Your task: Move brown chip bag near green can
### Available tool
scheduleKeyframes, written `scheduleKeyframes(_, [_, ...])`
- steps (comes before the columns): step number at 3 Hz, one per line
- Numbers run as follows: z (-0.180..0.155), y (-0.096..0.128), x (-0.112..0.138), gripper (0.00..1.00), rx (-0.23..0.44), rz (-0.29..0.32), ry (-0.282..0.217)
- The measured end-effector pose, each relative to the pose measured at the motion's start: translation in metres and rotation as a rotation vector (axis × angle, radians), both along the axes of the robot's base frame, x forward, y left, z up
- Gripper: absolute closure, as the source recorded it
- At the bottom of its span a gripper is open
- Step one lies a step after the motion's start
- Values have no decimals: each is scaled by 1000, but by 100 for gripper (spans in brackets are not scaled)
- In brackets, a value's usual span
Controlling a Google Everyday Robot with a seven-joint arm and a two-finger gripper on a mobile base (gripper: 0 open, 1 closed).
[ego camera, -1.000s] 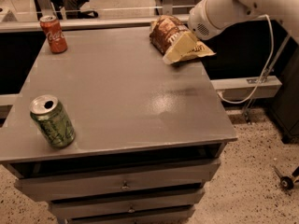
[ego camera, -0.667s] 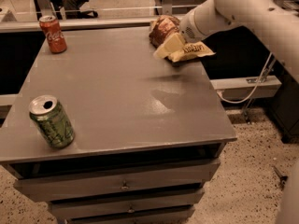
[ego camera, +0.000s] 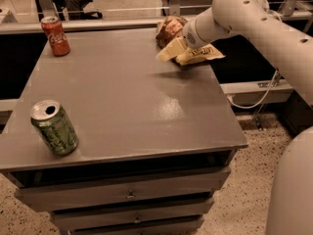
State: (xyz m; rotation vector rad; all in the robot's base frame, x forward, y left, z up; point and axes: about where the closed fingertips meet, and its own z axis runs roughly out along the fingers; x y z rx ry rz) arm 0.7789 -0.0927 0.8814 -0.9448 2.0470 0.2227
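The brown chip bag (ego camera: 169, 29) is at the far right of the grey table (ego camera: 127, 92), crumpled, with its pale yellow end (ego camera: 195, 54) hanging toward me. My gripper (ego camera: 188, 42) is at the end of the white arm, pressed into the bag and only starting to close. The bag lies on the tabletop, with a shadow under it. The green can (ego camera: 55, 127) stands upright near the front left corner, far from the bag.
A red cola can (ego camera: 55, 35) stands at the far left corner. The table has drawers (ego camera: 129, 195) below its front edge. A cable (ego camera: 259, 99) and a speckled floor lie to the right. The robot's white body (ego camera: 293, 190) fills the lower right.
The arm has swung a little left and toward me, without carrying the chip bag with it. The two cans have not moved.
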Motion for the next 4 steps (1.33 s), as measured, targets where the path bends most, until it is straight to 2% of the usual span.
scheduleKeyframes(2, [-6,-20,18,41,-62,-39,-80])
scheduleKeyframes(3, [0,-29,20,65,-96,-40,-123])
scheduleKeyframes(4, [20,-31,17,88,-124,-37,-168])
